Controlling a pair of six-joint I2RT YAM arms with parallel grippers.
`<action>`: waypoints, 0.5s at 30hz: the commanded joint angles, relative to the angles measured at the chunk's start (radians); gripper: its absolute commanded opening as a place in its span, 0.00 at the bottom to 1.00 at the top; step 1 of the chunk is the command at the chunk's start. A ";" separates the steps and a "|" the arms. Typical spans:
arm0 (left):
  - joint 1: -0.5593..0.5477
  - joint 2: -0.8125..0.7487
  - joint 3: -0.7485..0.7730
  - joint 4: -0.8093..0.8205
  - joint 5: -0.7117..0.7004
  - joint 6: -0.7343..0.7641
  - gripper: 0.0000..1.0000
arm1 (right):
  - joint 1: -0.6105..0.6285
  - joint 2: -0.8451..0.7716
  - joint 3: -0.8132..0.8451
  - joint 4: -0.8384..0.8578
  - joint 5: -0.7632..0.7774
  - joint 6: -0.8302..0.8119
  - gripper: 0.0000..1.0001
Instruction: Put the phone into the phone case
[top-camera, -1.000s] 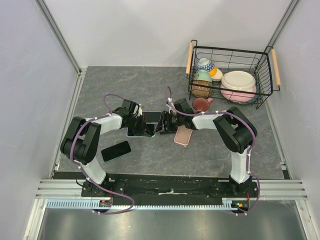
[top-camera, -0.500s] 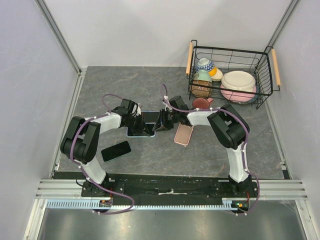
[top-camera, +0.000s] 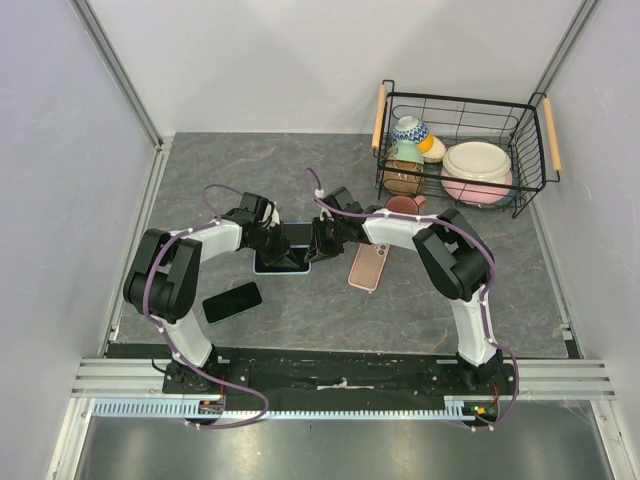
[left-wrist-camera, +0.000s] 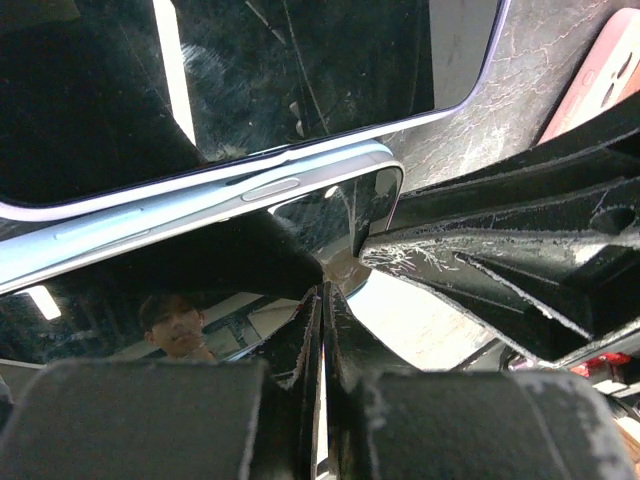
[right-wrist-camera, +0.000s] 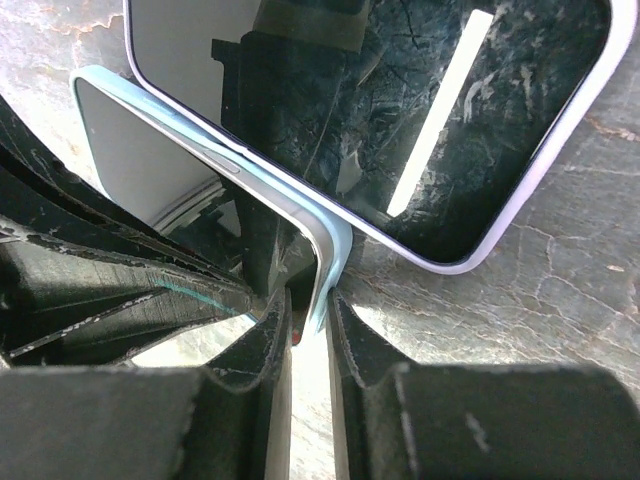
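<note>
Left gripper: fingers pressed together.
Right gripper: pinching phone case corner.
Phone: screen up, against case's long edge.

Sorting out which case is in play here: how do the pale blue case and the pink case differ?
The pale blue case has its edge pinched by the right gripper; the pink case lies free, with nothing gripping it. A dark-screened phone overlaps the pale blue case; nothing lies on the pink case. Beyond colour, that is all that is plain. Both rest on the grey table.
</note>
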 joint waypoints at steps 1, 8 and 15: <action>0.008 0.043 0.001 -0.013 -0.154 0.014 0.07 | 0.051 0.131 -0.045 -0.164 0.343 -0.123 0.18; 0.008 -0.018 -0.003 -0.014 -0.157 0.019 0.09 | 0.072 0.099 -0.097 -0.126 0.171 -0.111 0.08; 0.008 -0.112 -0.032 0.013 -0.160 0.017 0.13 | 0.090 -0.040 -0.231 -0.018 0.002 -0.046 0.05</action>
